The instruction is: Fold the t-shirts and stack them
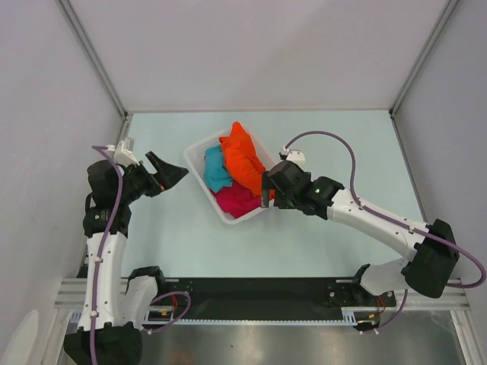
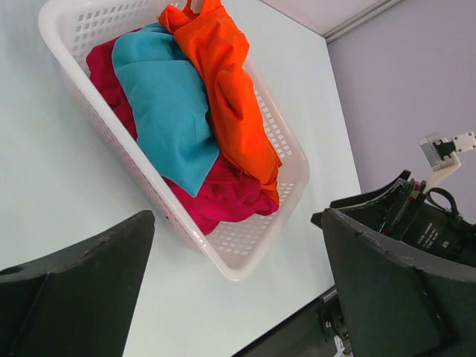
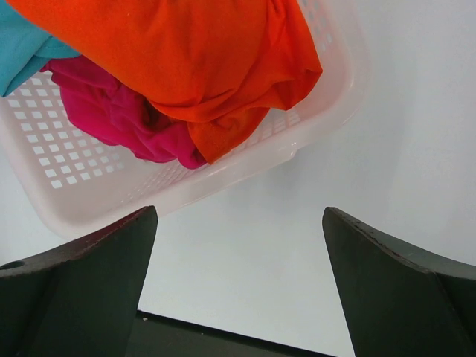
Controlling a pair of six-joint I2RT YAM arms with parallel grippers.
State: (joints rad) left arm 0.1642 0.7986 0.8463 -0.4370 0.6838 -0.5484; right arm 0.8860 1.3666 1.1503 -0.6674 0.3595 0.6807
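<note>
White slotted basket [image 1: 196,171]: sitting at an angle on the pale table [image 1: 167,236] between the two arms and holding all three t-shirts in a loose, unfolded heap. Orange t-shirt [image 2: 227,89]: lying on top and running the length of the basket, with one end poking over the far rim. Teal t-shirt [image 2: 167,111]: lying beside the orange one and partly under it, on the left arm's side. Magenta t-shirt [image 2: 223,193]: lying lowest, showing beneath the other two at the near end. Left gripper [image 2: 236,217]: hovering just off the basket's left side, its fingers spreading wide, gripping nothing and touching no cloth. Right gripper [image 3: 238,214]: hovering at the basket's near right corner, its fingers likewise standing wide apart and empty, with the orange and magenta cloth lying just ahead of them.
</note>
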